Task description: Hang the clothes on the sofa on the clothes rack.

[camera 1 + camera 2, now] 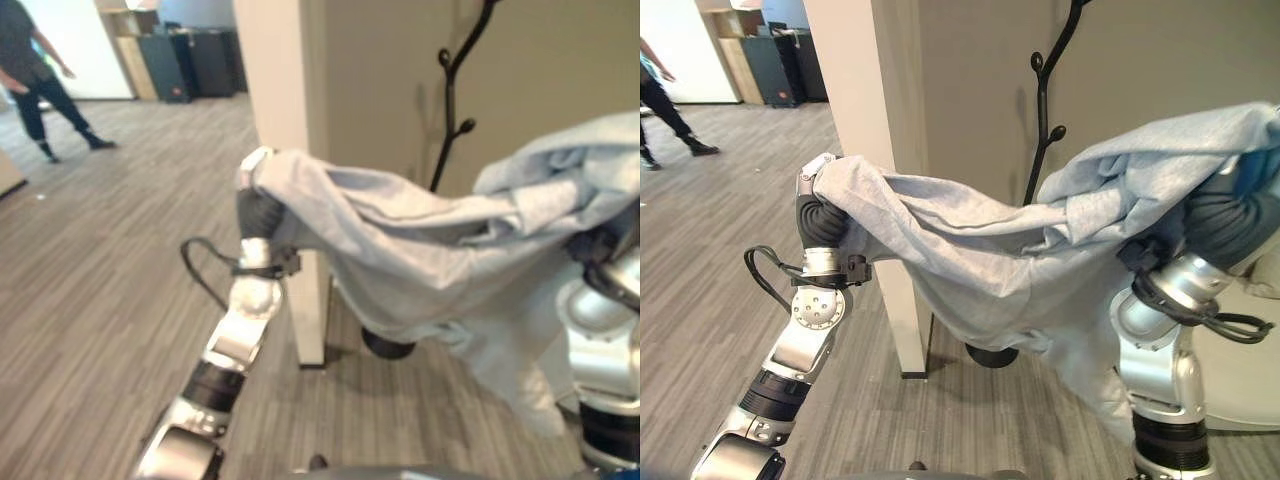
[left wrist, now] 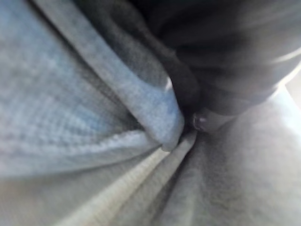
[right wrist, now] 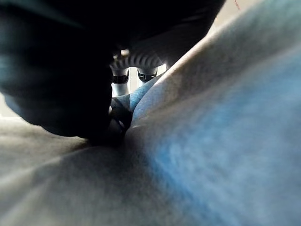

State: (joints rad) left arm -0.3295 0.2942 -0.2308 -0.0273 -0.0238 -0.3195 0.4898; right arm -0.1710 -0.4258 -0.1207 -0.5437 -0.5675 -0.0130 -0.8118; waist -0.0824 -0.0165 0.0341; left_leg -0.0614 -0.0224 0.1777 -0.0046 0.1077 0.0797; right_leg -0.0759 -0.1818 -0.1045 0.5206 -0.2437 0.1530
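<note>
A grey wood-plank floor runs back to a far part of the room, where a person walks past dark bins and a white door. A pale square column stands up close, with a beige wall beside it. Against that wall is the black clothes rack, its curved branches ending in knobs and its round base on the floor. A large light grey-blue garment hangs slack between both raised arms, in front of the rack and clear of the floor. It drapes over the left hand and over the right hand; the fingers of both are curled closed on the cloth
</note>
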